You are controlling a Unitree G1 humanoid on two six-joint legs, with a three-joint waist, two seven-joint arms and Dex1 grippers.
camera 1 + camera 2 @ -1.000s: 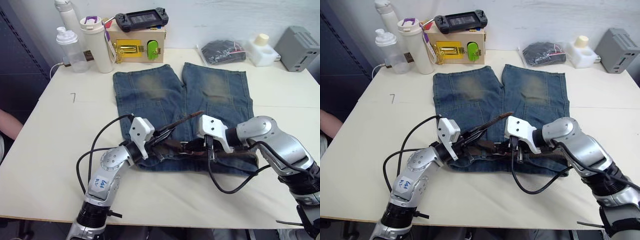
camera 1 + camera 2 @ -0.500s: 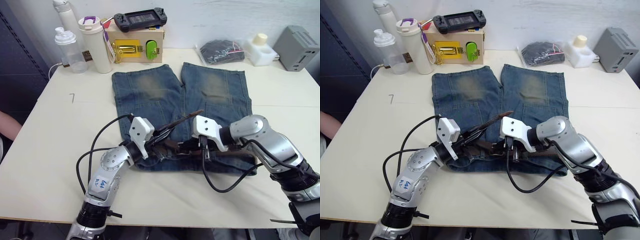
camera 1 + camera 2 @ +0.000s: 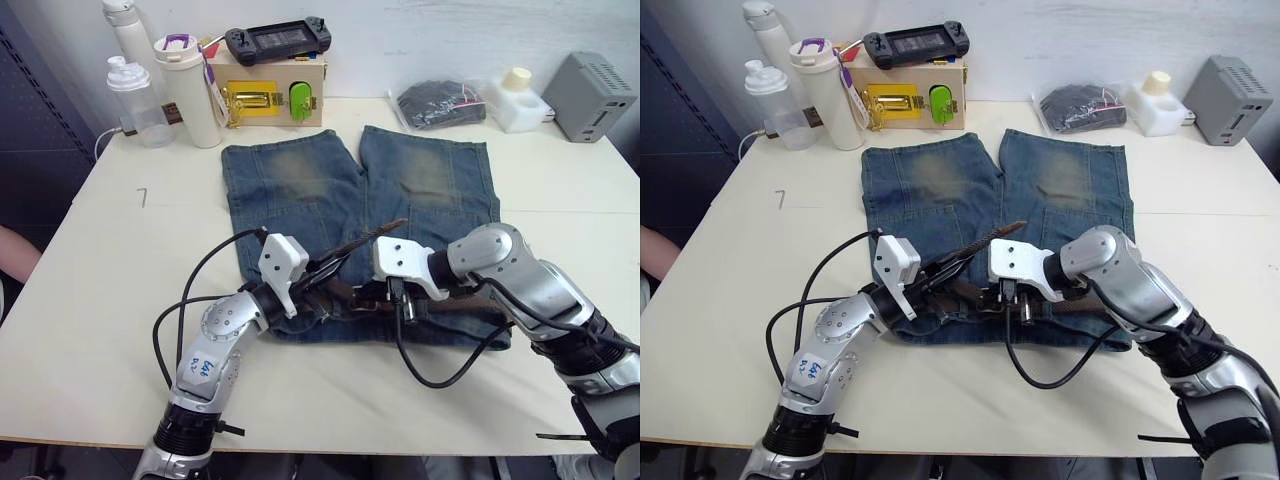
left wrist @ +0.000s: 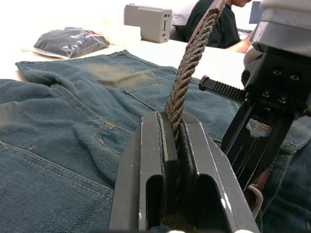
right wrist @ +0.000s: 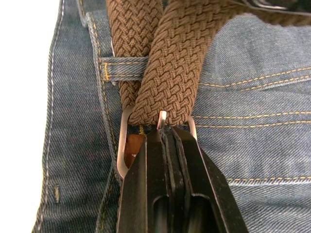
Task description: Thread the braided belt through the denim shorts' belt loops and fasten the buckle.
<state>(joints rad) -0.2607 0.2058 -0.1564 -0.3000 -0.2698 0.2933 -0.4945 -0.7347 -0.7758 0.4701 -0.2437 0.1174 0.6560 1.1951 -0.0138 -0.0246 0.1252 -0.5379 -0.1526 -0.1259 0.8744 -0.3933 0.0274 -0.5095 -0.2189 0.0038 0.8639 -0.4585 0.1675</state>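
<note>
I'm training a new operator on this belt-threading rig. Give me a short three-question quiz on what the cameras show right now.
1. True or false: the left gripper is shut on the braided belt.
2. What is the right gripper clamped on? A) a belt loop B) the buckle C) a shorts pocket
3. Fill in: beyond the denim shorts, a black handheld game console sits on a ____ box.

Key: 1 true; 2 B; 3 wooden

table point(image 3: 110, 230) | handwritten mark "7" | other labels unreadable
</note>
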